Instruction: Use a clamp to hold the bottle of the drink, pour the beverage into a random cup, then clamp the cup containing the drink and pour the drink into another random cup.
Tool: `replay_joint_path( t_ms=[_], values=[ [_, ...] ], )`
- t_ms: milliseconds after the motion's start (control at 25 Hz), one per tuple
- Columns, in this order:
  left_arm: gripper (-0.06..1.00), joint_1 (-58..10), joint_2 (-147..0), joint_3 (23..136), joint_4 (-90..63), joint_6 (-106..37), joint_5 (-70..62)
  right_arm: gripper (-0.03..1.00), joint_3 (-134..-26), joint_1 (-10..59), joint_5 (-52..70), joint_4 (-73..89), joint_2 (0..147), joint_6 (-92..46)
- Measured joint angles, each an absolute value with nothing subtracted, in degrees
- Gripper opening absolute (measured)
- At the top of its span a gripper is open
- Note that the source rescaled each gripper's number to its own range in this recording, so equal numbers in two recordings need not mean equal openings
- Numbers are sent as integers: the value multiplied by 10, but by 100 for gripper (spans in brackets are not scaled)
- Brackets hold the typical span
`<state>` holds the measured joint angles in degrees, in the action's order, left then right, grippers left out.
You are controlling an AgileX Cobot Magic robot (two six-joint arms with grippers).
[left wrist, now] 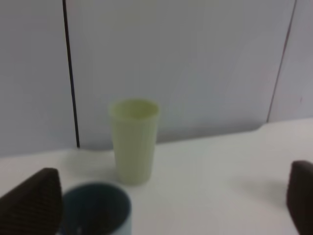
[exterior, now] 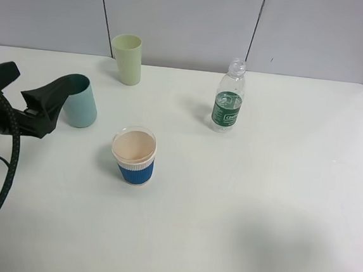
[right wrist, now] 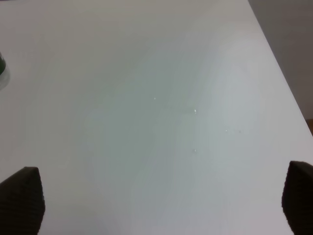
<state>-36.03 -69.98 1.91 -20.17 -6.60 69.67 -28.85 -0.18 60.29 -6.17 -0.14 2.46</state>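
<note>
Nearest the high camera lies the bare front of the white table, the largest thing in view. On it stand three cups and one bottle; one gripper shows from above, the other only in its own wrist view.

The left gripper reaches in well above the tabletop from the table's left edge on a thick black arm. Its jaws stand wide apart. The teal tumbler stands at the fingertips; in the left wrist view its dark mouth sits between the two ribbed pads, close beside one pad and well clear of the other. Whether that pad touches it cannot be told.

Beyond this gripper, near the back wall, stands the pale yellow-green tumbler, upright and slimmer. Farther out from the fingertips, towards the table's middle, stands the clear bottle, upright, uncapped, with a green label band and ridged neck. Near the gripper and closer to the camera sits the short paper cup, upright, with blue ribbed sleeve, white rim band and beige inside.

The right gripper hangs over bare table, its pads far apart and holding nothing.
</note>
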Motion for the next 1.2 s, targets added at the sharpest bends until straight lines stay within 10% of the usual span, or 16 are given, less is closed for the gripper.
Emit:
replay_joint_path(
  t_ms=[840, 1200],
  values=[
    [99, -360, -570, 267, -194, -270, 288, 100, -289, -2, 603, -62, -1, 25],
    [100, -314, -519, 321, 60, -28, 29, 100, -289, -2, 603, -62, -1, 25]
  ],
)
